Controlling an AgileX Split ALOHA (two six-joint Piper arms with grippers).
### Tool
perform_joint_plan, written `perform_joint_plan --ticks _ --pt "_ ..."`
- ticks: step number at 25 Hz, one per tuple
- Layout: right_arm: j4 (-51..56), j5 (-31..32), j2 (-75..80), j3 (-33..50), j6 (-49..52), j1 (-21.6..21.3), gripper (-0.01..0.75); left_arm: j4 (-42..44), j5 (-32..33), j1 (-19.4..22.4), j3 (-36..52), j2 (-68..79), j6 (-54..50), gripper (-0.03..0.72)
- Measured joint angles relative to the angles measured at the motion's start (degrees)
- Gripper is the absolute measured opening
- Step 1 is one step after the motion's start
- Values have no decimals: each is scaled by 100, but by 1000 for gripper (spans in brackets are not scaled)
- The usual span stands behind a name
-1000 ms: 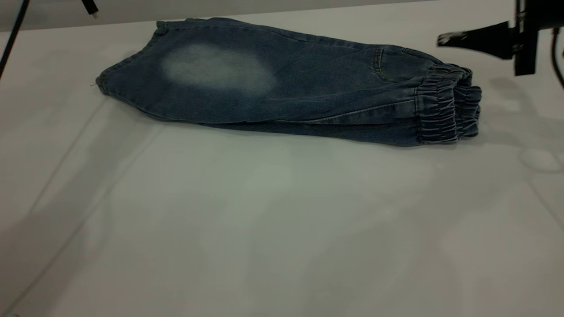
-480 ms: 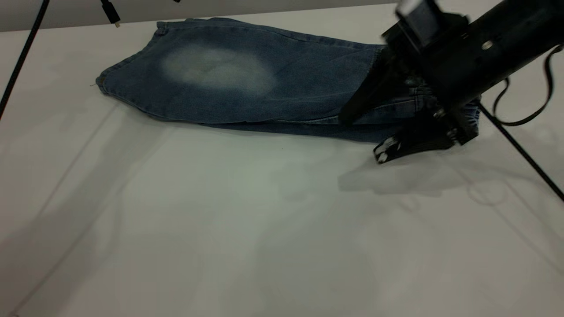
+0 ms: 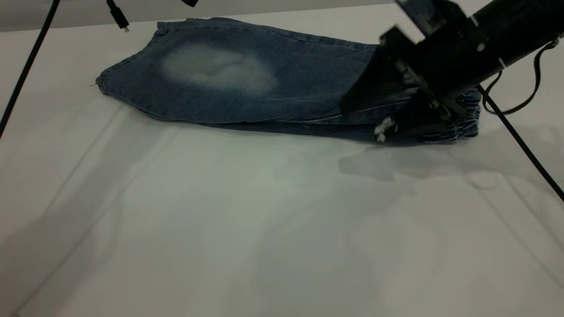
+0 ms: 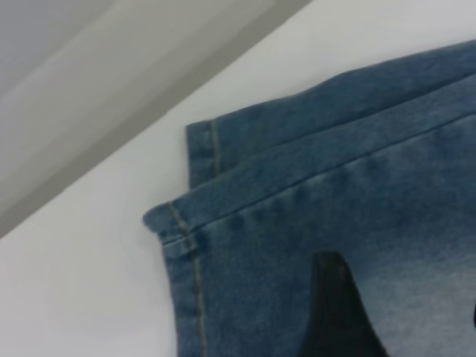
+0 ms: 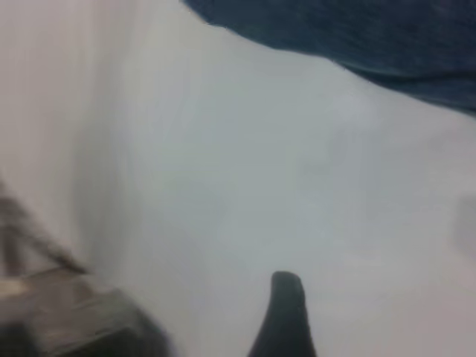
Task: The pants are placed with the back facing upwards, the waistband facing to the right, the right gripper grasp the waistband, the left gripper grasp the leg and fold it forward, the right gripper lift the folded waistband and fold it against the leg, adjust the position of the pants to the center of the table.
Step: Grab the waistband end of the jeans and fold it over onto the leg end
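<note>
The pants (image 3: 264,88) lie folded lengthwise on the far part of the table (image 3: 264,220), with a faded pale patch (image 3: 218,68) on the upper layer. That layer is one leg; the other lies under it. The ruched waistband (image 3: 462,127) is at the right end. My right gripper (image 3: 365,119) hangs over it, open: one black finger above the denim, one whitish fingertip (image 3: 382,130) at the near edge. The right wrist view shows one finger (image 5: 286,309) over bare table. My left gripper (image 4: 401,294) hovers open over the pants (image 4: 335,186) near the leg hems.
A black cable (image 3: 26,66) runs down the far left, and a plug (image 3: 118,15) dangles above the hem end. The right arm's cable (image 3: 520,141) slants across the table at the right. The table's back edge (image 3: 88,22) lies just behind the pants.
The right arm came in from the far right and dropped onto the waistband end. In the last half second its lower fingertip moved from the bare table up against the denim.
</note>
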Motion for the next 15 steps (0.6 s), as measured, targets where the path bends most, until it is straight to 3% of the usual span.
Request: perform_joint_plan --ticks 9,15 --pt "207 1413 -6 0 376 -1219 509 -180 -32 22 0 -285 303 400" --pt "185 1750 -268 5 202 -1288 512 -387 -63 22 0 -272 307 400"
